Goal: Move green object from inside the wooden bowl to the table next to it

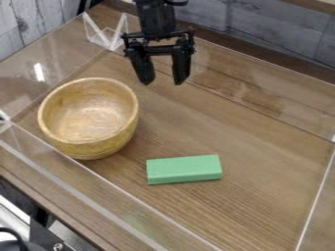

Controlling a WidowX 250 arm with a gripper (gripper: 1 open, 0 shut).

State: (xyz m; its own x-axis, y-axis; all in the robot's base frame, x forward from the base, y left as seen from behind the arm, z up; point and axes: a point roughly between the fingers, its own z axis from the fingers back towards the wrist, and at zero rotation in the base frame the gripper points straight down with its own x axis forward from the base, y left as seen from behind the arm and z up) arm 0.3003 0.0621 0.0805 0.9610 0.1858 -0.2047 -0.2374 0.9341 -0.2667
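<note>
The green object (183, 170), a flat bright-green block, lies on the table (256, 127) to the right of and a little nearer than the wooden bowl (88, 117). The bowl is round, light tan and has nothing inside it. My gripper (163, 72) hangs above the table behind the bowl, pointing down, its two black fingers spread apart with nothing between them. It is well clear of both the block and the bowl.
A clear acrylic wall (78, 191) runs around the tabletop's edges. A grey plank wall stands at the back right. The arm comes down from the top of the view.
</note>
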